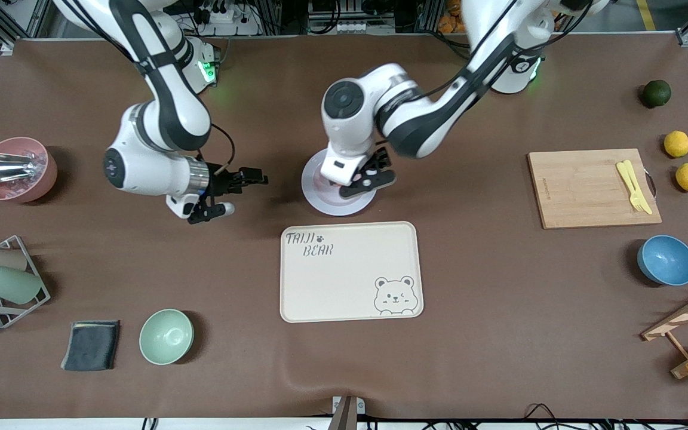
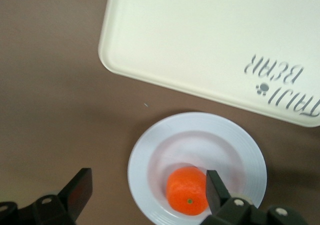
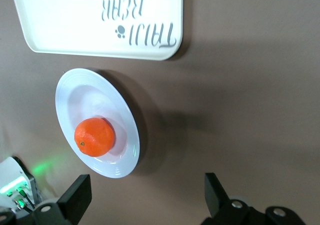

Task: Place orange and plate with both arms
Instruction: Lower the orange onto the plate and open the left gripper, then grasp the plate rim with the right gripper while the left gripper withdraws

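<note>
The pale plate [image 1: 320,206] lies on the brown table just farther from the front camera than the cream bear tray [image 1: 350,272]. The orange [image 2: 187,190] sits in the plate's well [image 2: 150,150]; the front view hides it under my left hand. My left gripper [image 1: 368,182] hangs open over the plate [image 2: 147,185], its fingers well above the orange, not touching it. My right gripper [image 1: 242,194] is open and empty over bare table beside the plate, toward the right arm's end [image 3: 146,190]. The right wrist view shows the orange [image 3: 95,136] on the plate [image 3: 67,92].
A wooden cutting board [image 1: 583,191] with a yellow fork, two lemons [image 1: 676,144], a dark green fruit [image 1: 656,93] and a blue bowl [image 1: 666,260] lie toward the left arm's end. A pink bowl [image 1: 18,176], cup rack [image 1: 3,280], dark cloth [image 1: 91,345] and green bowl [image 1: 166,336] lie toward the right arm's end.
</note>
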Motion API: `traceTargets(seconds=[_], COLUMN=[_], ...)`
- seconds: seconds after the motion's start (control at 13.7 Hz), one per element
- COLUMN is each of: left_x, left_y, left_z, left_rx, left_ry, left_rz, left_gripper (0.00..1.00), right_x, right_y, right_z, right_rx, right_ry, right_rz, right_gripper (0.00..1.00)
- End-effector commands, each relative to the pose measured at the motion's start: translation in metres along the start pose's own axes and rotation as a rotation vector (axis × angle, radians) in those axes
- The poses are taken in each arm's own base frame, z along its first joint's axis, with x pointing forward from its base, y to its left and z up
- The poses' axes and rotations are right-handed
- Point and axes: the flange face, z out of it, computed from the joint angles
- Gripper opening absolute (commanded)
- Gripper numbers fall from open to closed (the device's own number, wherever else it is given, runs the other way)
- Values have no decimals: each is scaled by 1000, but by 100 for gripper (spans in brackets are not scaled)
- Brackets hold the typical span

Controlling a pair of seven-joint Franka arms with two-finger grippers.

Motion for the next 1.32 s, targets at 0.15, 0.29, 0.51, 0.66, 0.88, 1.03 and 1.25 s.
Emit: traceTargets(seconds=[0.15, 0.29, 0.51, 0.66, 0.88, 1.03, 1.25], left_x=[41, 56, 67, 73, 96, 110, 119], left_y=[-60, -77, -89, -99, -128, -144, -162], left_z=[-73, -90, -100, -107, -125, -133, -140], left_rx=[-28, -45, -52, -40, -42, -46, -30], left_ry=[30, 53, 67, 71, 94, 102, 98], left_rz=[-41, -75, -101, -106, -37, -19, 16], left_gripper=[100, 100, 100, 100, 100, 100, 100], right_x=[-10, -18, -28, -30, -34, -36, -36], right_y=[-6, -3, -14, -15, -19, -21, -19], right_z=[57, 74, 104, 117, 133, 140, 143], right_rx=[64, 73, 106, 97, 139, 119, 117], right_ry=[2, -11, -14, -5, 2, 24, 22], right_rz=[102, 134, 183, 195, 242, 242, 246], right_gripper=[100, 100, 100, 100, 100, 100, 100])
